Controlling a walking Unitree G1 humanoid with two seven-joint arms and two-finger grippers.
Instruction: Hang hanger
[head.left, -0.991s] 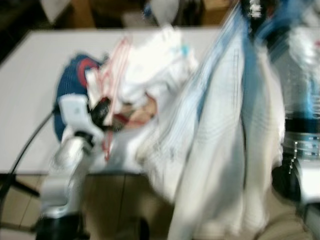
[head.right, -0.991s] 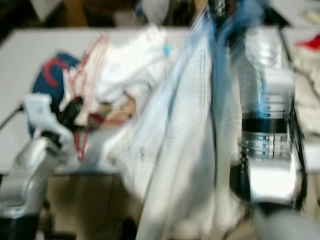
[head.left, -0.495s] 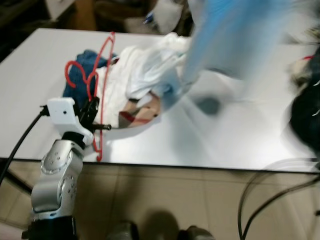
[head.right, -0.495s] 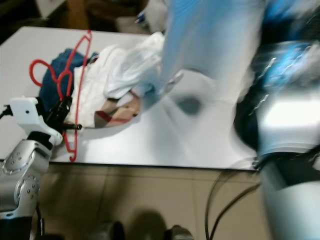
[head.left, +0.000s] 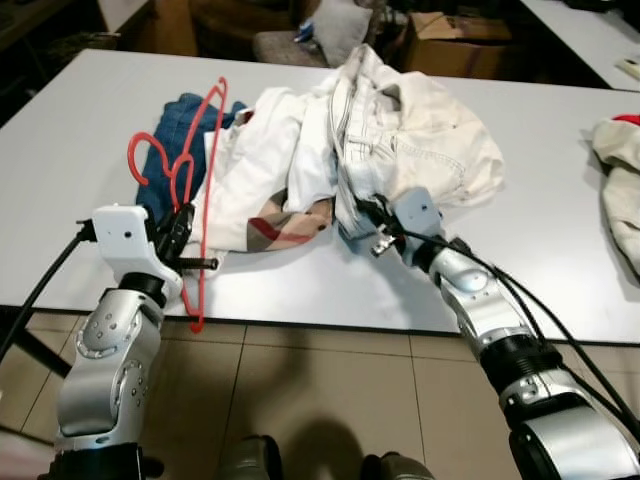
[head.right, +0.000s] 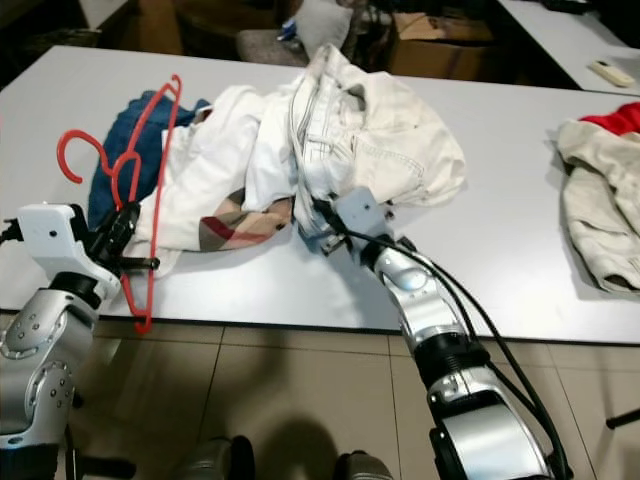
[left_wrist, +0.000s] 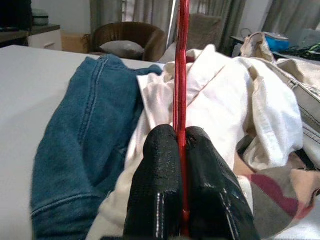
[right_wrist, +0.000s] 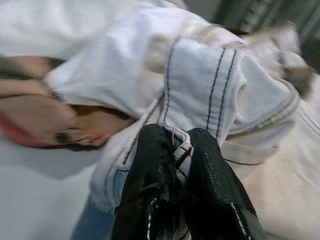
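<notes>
My left hand (head.left: 183, 232) sits at the near left edge of the white tabletop (head.left: 70, 150), its two black fingers (left_wrist: 157, 190) pinched tight on a bar of the red hanger (head.left: 200, 190). The hanger stands tilted, its lower corner hanging just past the tabletop's edge and its hook curling over a blue denim garment (head.left: 180, 130) that lies at the left of the clothes heap. Just beside the denim, a white shirt (head.left: 265, 160) with a tan and red checked lining (head.left: 285, 225) spreads toward the middle, touching the hanger's long bar. Next comes a pair of cream jeans (head.left: 420, 140), bunched on top of the shirt. My right hand (head.left: 368, 215) reaches in from the near right and is clamped on a stitched edge of those cream jeans, the fabric caught between its fingers (right_wrist: 150, 200). At the far right edge of the tabletop, well apart from the heap, lies another cream garment (head.right: 600, 190) with red cloth (head.right: 620, 120) at its top.
</notes>
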